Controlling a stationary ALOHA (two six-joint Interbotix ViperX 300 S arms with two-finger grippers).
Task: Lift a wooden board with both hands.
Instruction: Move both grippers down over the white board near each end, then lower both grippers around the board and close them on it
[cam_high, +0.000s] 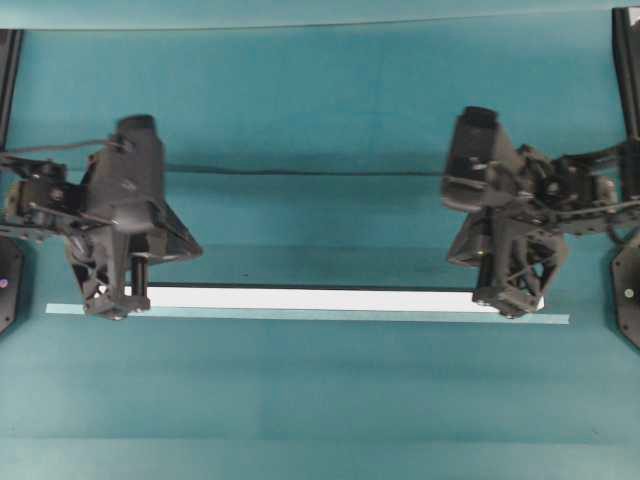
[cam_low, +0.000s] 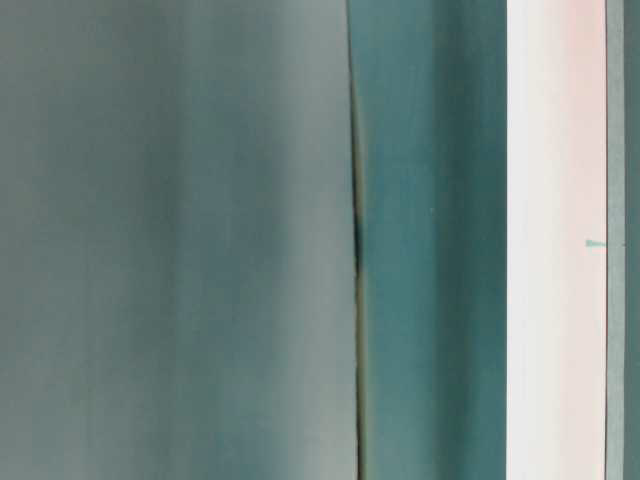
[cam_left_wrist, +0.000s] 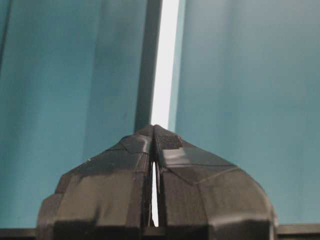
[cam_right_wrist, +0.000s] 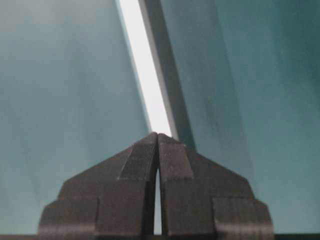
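Left gripper (cam_left_wrist: 154, 131) and right gripper (cam_right_wrist: 158, 136) pinched on wooden board (cam_high: 300, 298), seemingly above teal table (cam_high: 320, 400).

My overhead view shows the bench (cam_high: 320, 400) as a flat teal, with no print on it, only soft darker and lighter bands running across. The wooden board (cam_high: 310, 298) reads bright white with a thin dark line along its far edge, and just in front of it I see a paler teal strip (cam_high: 400, 316). The left claw (cam_high: 117, 308) and the right claw (cam_high: 512, 305) are both matt black, as are the arms behind them. Through the left wrist camera I can make out a fine ribbed texture on one black fingertip (cam_left_wrist: 167, 141). At table level I get blurred grey-green, teal and pinkish white.
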